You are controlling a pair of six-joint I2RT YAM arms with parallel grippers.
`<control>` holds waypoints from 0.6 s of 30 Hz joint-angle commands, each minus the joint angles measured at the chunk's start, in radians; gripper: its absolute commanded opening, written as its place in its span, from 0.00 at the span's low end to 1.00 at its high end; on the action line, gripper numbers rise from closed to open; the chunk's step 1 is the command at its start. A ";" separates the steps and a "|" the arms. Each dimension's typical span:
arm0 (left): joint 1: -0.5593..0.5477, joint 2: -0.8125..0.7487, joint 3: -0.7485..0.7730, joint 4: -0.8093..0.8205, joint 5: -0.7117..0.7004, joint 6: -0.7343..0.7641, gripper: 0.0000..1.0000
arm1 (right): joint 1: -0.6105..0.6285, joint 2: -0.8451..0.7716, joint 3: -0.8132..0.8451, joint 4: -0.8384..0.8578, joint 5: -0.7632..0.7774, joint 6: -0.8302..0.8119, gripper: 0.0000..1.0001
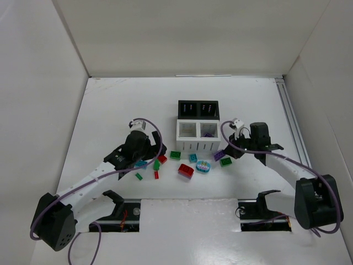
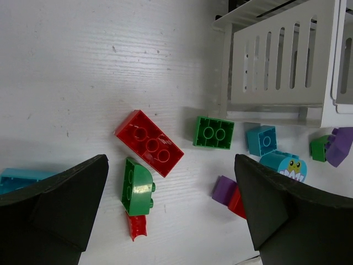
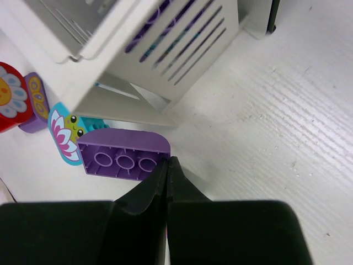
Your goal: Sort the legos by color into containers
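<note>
Step in hand: sorting purple. The right end effector [image 3: 167, 165] is closed, its tips against the end of the purple brick [image 3: 122, 157], just beside the slotted white bin [image 3: 220, 38] that already holds purple. Whether it grips the brick cannot be determined. The left end effector [image 2: 170, 159] is open over the green brick [image 2: 138, 187] on the desk [image 2: 83, 83]. Next move, as judged: confirm the hold, lift clear of the rim, release inside.

text, numbers, brands: none readable in any view | printed pictures only: a big-eyed animal face with a pink lily on the teal oval piece [image 2: 290, 167] | a flower on the red piece [image 3: 8, 94]
</note>
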 commanded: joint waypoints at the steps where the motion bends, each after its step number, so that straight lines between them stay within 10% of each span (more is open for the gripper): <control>1: -0.004 -0.020 0.023 0.016 0.008 0.014 0.96 | -0.006 -0.043 -0.001 0.031 -0.037 -0.013 0.00; 18: -0.004 -0.030 0.023 0.045 0.045 0.032 0.96 | -0.006 -0.374 0.215 -0.337 0.103 -0.159 0.00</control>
